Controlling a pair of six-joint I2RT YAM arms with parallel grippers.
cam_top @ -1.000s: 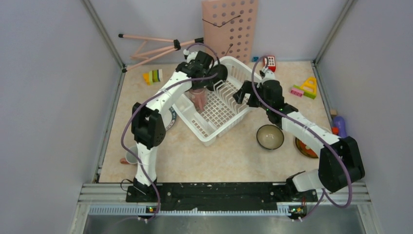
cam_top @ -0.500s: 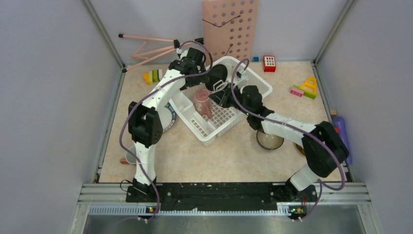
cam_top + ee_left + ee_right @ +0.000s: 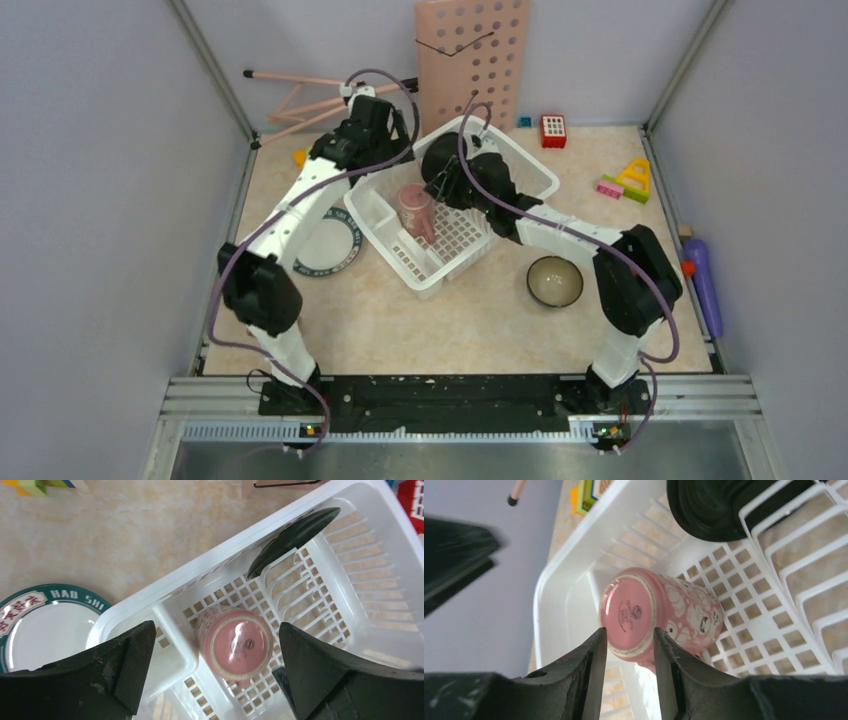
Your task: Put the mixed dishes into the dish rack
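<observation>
Pink cup [image 3: 659,615] sits tilted inside the dish rack [image 3: 574,560], left gripper [image 3: 216,630] hangs wide open above it, right gripper [image 3: 628,635] is narrowed right over its base (gripping? can't tell), so a clumsy nudge could topple it.

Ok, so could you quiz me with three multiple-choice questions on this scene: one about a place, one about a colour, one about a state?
1. Where is the teal-rimmed pale round plate?
A. inside the white slotted plastic dish rack
B. on the beige marbled table beside the rack
C. held in a claw

2. What colour is the patterned ceramic cup inside the rack?
A. green
B. pink
C. blue

3. How is the left claw?
A. open and empty
B. shut on the cup
C. shut on a plate

Answers: B, it lies flat on the table next to the rack; B, its base and sides are pink; A, its fingers are wide apart above the rack.
</observation>
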